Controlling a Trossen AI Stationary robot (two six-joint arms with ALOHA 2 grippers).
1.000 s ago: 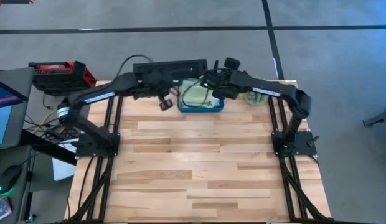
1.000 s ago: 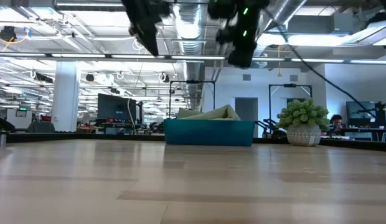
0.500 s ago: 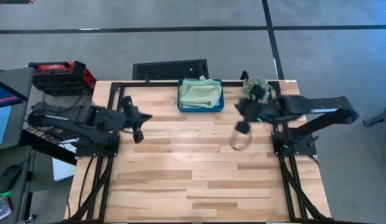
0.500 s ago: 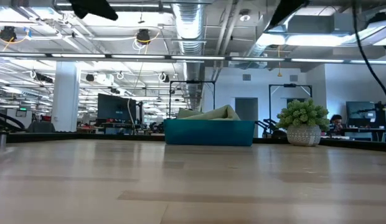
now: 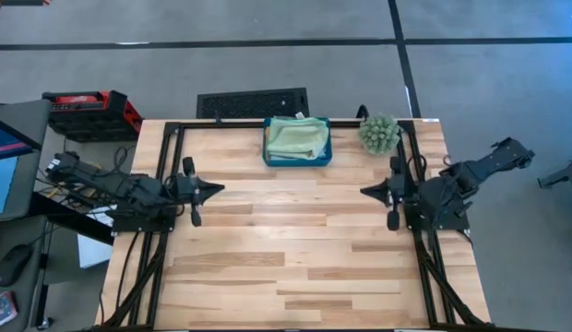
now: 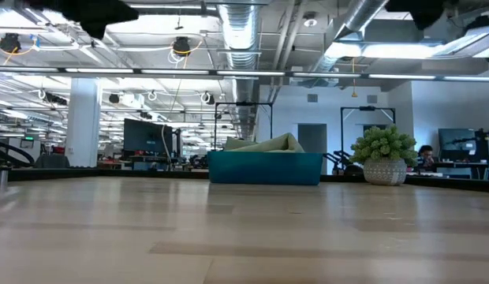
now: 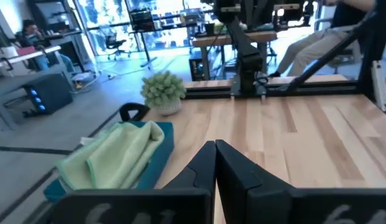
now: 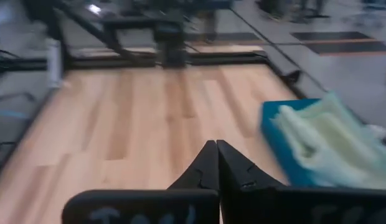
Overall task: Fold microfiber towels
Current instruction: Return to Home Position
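Microfiber towels (image 5: 297, 138) lay piled in the teal tray (image 5: 298, 163) at the middle of the table's far edge. A light green one was on top, and I could not make out what was under it. On my overhead feed the wooden table (image 5: 295, 258) filled most of the picture. The left arm (image 5: 129, 189) was tucked in over its base at the table's left edge. The right arm (image 5: 452, 180) sat the same way at the right edge, and both were well apart from the tray. From table height I saw the towels bulging above the tray's rim. The spiky green plant (image 5: 379, 134) stood in its pot near the tray, on the right arm's side. The left gripper (image 5: 217, 189) pointed inward across the table. The right gripper (image 5: 365, 192) did the same, so the two faced each other over the wood. On each wrist feed I saw the two dark fingers pressed together, tip to tip.
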